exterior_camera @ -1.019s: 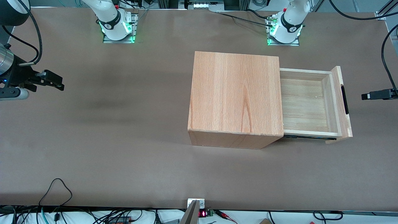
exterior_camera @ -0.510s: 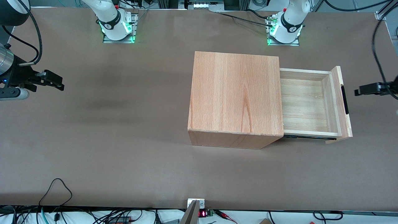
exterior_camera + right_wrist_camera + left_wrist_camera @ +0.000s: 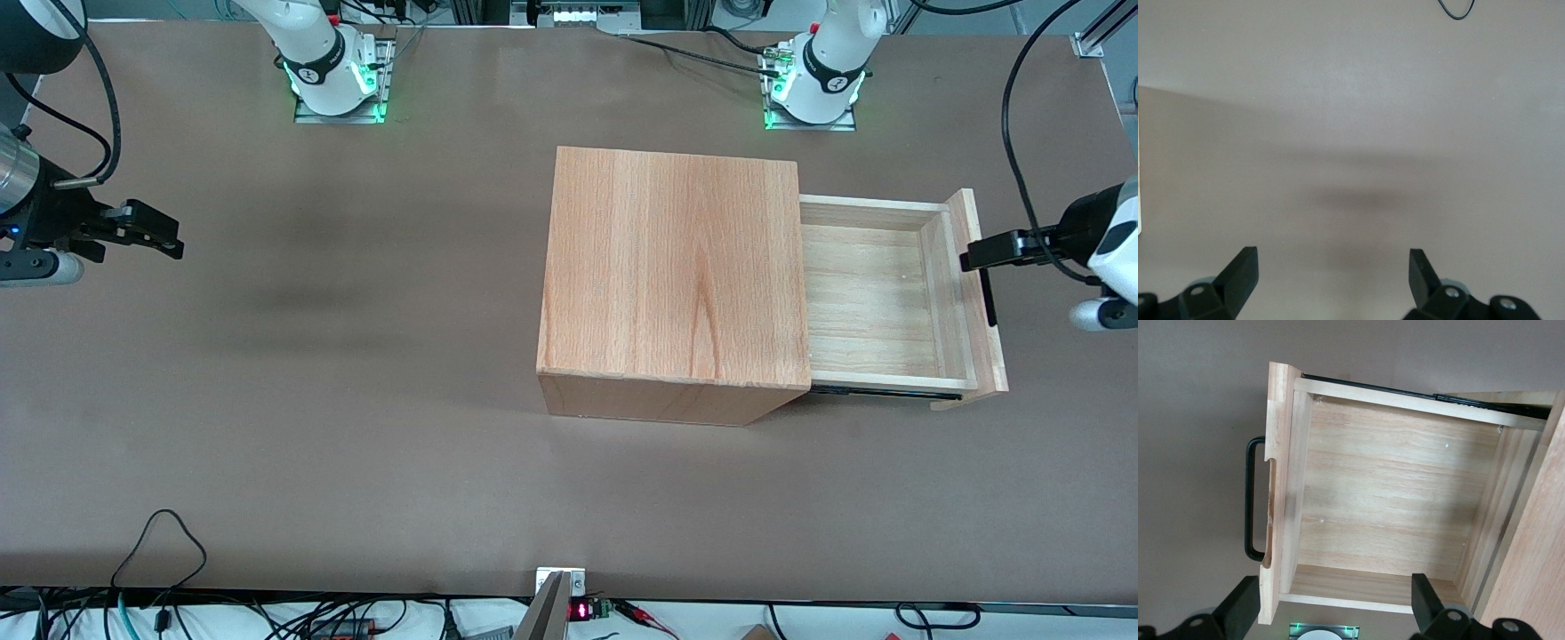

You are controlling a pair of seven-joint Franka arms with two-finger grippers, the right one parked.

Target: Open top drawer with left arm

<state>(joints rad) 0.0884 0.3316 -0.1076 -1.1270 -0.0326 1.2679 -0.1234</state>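
The top drawer [image 3: 871, 302] stands pulled well out of the wooden box body [image 3: 671, 267], showing its pale inside. Its thick front panel [image 3: 978, 302] carries a black bar handle [image 3: 989, 298] and faces the working arm's end of the table. The left arm [image 3: 1107, 253] reaches in from that end. Its gripper [image 3: 971, 255] hovers above the front panel, touching nothing. In the left wrist view the gripper [image 3: 1335, 610] is open, its fingers [image 3: 1245, 607] wide apart, with the drawer [image 3: 1391, 493], front panel [image 3: 1279, 487] and handle [image 3: 1250, 500] below it.
The box body sits on a brown table [image 3: 356, 400]. Two white arm bases with green lights [image 3: 813, 84] [image 3: 333, 76] stand at the table edge farthest from the front camera. Loose black cables [image 3: 160, 533] lie at the nearest edge.
The left gripper has moved in from the table's end toward the drawer and now hangs over its front panel. The drawer has not moved.
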